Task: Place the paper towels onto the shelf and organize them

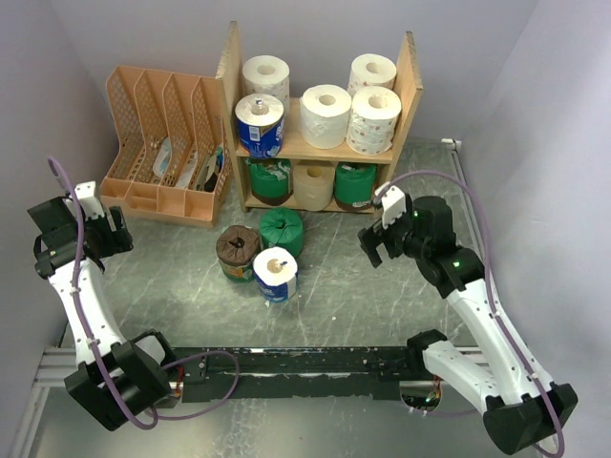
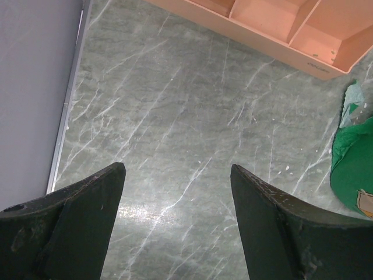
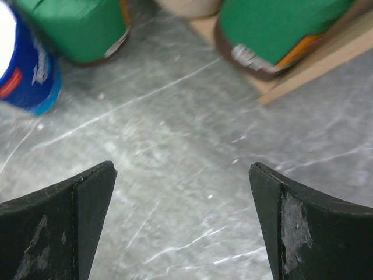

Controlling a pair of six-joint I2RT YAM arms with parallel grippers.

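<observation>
- Wide apart and empty, the left fingers (image 2: 76, 216) hang over the bare grey surface (image 2: 175, 116), out at the left side.
- Equally spread and holding nothing, the right fingers (image 3: 303, 227) hang high, just in front of the right end of the shelf (image 1: 411, 76).
- Between the two arms, three paper towels stand close together on the surface: a blue-wrapped roll (image 1: 275, 274) nearest, with a brown roll (image 1: 236, 250) and a green roll (image 1: 282, 230) behind it.
- Farther back, the shelf carries five rolls (image 1: 326, 114) on its upper tier and three more rolls (image 1: 355, 184) below.
- Left of the shelf stands a peach file organizer (image 1: 167, 143).

High rear camera and close, downward wrist cameras share the table (image 1: 172, 277).
</observation>
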